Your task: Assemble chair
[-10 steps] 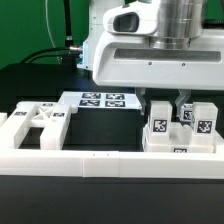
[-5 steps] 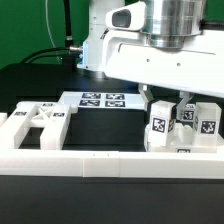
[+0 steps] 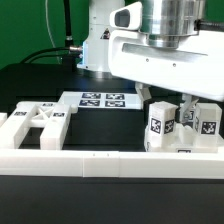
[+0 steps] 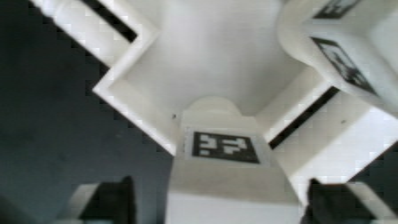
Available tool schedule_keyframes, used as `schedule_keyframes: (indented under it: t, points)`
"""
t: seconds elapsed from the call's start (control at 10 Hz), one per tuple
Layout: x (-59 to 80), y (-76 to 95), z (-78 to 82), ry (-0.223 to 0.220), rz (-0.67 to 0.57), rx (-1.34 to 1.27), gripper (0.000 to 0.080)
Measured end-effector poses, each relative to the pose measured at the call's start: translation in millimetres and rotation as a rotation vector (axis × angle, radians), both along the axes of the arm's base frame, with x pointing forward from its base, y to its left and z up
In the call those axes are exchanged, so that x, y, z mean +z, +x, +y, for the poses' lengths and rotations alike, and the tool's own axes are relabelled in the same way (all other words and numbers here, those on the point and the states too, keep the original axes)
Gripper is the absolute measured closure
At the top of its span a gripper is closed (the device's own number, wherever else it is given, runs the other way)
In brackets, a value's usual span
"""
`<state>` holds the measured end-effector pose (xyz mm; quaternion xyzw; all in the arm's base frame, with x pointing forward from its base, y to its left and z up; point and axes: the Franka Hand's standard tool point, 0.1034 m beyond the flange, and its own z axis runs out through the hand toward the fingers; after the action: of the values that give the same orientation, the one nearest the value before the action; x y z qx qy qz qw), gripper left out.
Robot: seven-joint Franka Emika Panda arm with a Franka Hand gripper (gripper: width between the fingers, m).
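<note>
**A:** Where are the chair parts?

**B:** On the table [image 3: 100,128]. A slotted panel [image 3: 35,120] lies toward the exterior view's left, and upright tagged blocks [image 3: 207,122] stand toward its right, behind the white rail [image 3: 100,160].

**A:** And the gripper [image 4: 222,188]?

**B:** It's over those blocks with its jaws partly open, and its fingers [image 4: 107,202] flank one leg [image 4: 226,115] without touching it.

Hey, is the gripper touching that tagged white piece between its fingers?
Apart. The wrist view shows the gripper open, with a gap between each finger and the tagged white piece.
</note>
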<state>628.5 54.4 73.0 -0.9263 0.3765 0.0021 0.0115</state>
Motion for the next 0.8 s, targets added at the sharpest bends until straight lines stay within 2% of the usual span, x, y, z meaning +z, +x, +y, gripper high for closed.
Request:
schedule_keyframes:
  t: [0.1, 0.2, 0.3, 0.8]
  points:
    - [-0.2, -0.1, -0.1, -0.002, 0.000, 0.025, 0.0283]
    - [-0.4, 0.0, 0.0, -0.002, -0.003, 0.113, 0.0174]
    - [-0.2, 0.5, -1.7, -0.003, -0.007, 0.229, 0.0155]
    - [-0.7, 0.9, -4.8, -0.007, -0.016, 0.579, 0.0150]
